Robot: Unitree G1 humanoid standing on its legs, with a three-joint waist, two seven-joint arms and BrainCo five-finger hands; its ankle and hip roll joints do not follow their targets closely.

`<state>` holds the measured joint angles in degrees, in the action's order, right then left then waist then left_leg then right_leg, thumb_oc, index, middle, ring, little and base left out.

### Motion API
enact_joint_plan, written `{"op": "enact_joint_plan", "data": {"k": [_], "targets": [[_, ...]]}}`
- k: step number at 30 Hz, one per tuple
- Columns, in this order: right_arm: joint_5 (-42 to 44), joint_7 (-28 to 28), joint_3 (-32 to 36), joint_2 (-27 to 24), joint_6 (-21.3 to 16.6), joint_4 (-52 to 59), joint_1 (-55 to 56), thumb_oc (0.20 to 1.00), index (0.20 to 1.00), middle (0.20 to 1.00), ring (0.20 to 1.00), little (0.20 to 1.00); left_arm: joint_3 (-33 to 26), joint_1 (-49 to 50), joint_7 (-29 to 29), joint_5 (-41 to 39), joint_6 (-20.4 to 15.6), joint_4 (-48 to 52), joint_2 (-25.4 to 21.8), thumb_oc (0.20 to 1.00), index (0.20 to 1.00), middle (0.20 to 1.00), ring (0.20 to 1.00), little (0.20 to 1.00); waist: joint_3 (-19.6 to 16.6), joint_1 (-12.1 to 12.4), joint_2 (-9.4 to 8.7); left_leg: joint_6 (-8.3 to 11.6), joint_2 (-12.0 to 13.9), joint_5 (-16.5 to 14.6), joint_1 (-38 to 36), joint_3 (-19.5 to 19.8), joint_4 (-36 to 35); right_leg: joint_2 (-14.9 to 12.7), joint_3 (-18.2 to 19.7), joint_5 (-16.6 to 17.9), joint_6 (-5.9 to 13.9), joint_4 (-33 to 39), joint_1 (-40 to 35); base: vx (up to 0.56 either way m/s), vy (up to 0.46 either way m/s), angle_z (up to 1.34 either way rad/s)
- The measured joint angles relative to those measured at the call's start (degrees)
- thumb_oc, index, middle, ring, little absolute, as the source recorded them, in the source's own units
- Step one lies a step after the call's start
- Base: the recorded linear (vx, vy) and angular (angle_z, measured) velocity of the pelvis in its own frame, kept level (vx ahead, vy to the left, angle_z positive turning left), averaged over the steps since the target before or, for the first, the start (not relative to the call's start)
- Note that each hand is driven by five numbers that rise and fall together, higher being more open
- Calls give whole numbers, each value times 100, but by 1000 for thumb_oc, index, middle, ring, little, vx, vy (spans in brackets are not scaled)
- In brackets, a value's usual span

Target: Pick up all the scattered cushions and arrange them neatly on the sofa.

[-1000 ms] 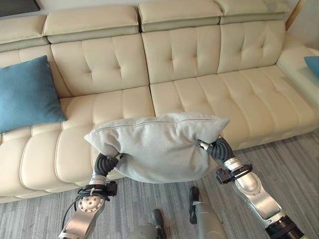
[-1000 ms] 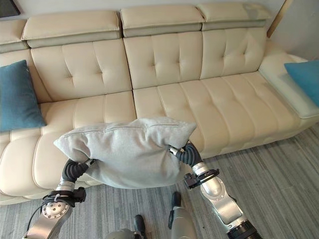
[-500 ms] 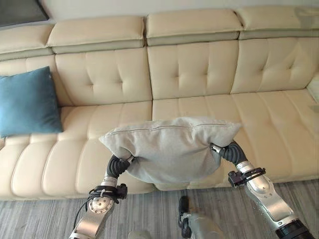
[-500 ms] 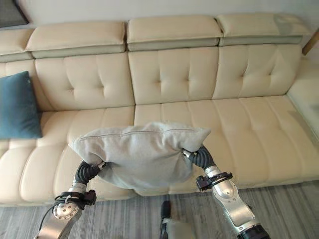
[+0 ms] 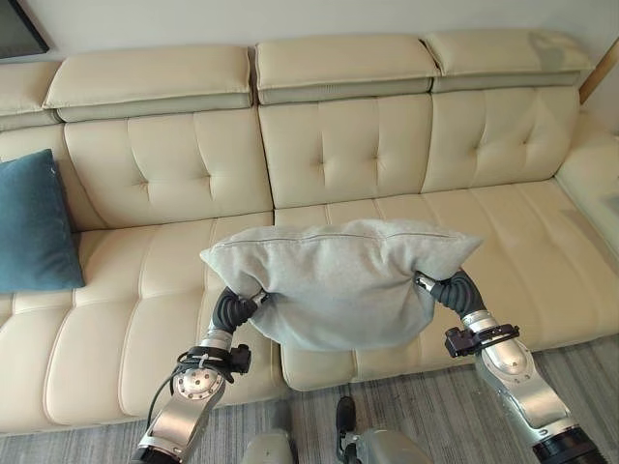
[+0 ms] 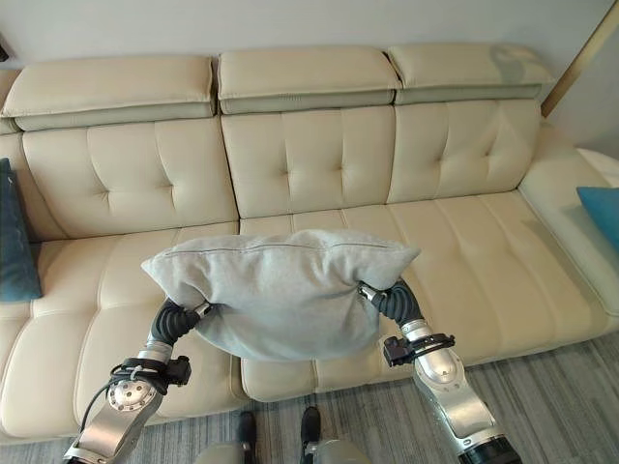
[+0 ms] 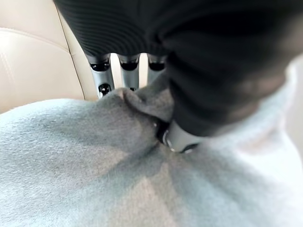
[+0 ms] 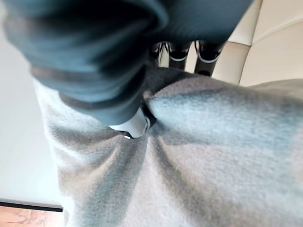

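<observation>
Both robot hands, left robot hand [image 7: 142,101] and right robot hand [image 8: 142,111], pinched the grey cushion [image 5: 338,280] mid-frame over the sofa [image 5: 338,155]. I'd have kept it level and set it against the backrest.

The left hand [image 7: 142,71] pinches grey cushion [image 7: 85,165] fabric between fingers [image 7: 102,75] and thumb, before the cream sofa [image 7: 33,66].

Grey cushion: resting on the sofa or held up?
Held up: grey cushion hangs over the sofa seat's front edge, pinched by left hand and right hand.
</observation>
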<state>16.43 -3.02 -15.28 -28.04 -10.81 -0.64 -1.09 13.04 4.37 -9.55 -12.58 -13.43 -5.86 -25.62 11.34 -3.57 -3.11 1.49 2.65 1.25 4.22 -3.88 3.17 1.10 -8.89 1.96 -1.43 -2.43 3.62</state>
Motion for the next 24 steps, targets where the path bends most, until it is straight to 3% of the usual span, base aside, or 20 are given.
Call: {"op": "enact_joint_plan", "data": {"k": [3, 7, 13, 19, 24], "targets": [[1, 0, -45, 63, 0, -33, -31, 200, 200, 200, 200, 200, -42, -1, -6, 0, 29, -16, -46, 200, 200, 200, 200, 200, -49, 113, 24, -139, -218, 69, -169, -100, -243, -227, 135, -78, 183, -147, 27, 67, 91, -3], [-29, -31, -348, 198, 8, -157, -482, 200, 200, 200, 200, 200, -323, -31, -179, 0, 28, -21, -203, 200, 200, 200, 200, 200, -108, 310, 31, -170, -449, 87, -228, -143, -421, -462, 202, -25, 299, -208, 79, 46, 102, 2], [-184, -219, -607, 284, 20, -702, -1490, 200, 200, 200, 200, 200, -410, -456, -507, 3, 22, -302, -220, 200, 200, 200, 200, 200, -149, 570, 18, -312, -507, 190, -46, -155, -443, -502, 263, 25, 368, -193, 276, -40, 13, 0], [-181, -875, -914, 643, 14, -2359, -3753, 200, 200, 200, 200, 200, -33, -2698, -1350, -31, 17, -1951, -222, 200, 200, 200, 200, 200, -125, 605, 41, -294, -434, 424, 1022, -164, -226, -446, 264, 275, 341, -203, 1256, -133, -29, 0], [-173, -1249, -1032, 674, -3, -3342, -4847, 200, 200, 200, 200, 200, 271, -3849, -1837, -38, -97, -2623, -266, 200, 200, 200, 200, 200, 218, 647, 117, -195, -381, 502, 1354, -147, -268, -399, 255, 368, 344, -192, 1606, -49, -57, -3]]}}
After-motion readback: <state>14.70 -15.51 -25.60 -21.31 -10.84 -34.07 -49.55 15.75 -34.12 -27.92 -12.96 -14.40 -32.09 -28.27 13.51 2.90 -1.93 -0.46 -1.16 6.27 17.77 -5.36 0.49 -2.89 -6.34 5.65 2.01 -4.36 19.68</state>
